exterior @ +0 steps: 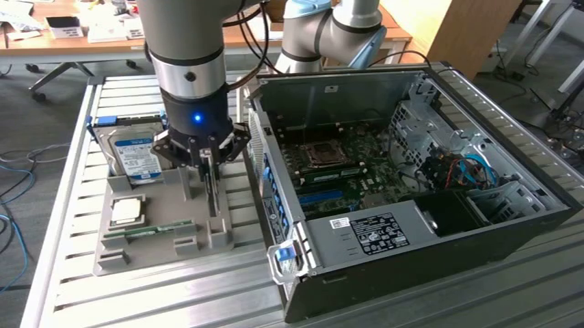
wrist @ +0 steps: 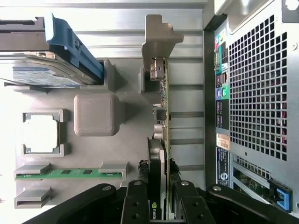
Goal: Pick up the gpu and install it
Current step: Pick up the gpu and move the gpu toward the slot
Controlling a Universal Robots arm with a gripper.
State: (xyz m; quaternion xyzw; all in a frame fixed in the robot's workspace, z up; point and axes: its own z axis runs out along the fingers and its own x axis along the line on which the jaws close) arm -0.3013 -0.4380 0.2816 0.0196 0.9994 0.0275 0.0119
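The gpu (exterior: 213, 195) is a thin dark card held on edge above the grey holder tray (exterior: 150, 258), just beside the open computer case (exterior: 511, 225). My gripper (exterior: 208, 167) hangs straight over it, with a finger on each face of the card. In the wrist view the gpu (wrist: 164, 105) runs away from the gripper (wrist: 157, 170) toward a grey post of the tray (wrist: 126, 140). The black fingers (wrist: 136, 196) press against both sides of the card's thicker end. The gripper is shut on the gpu, which has been lifted out of its slot.
The tray holds a silver hard drive with a blue label (exterior: 135, 154), a square processor (exterior: 126, 210) and a green memory stick (exterior: 150, 230). The case lies open with its motherboard (exterior: 338, 171) exposed. Its perforated rear panel (wrist: 257, 93) stands close beside the card.
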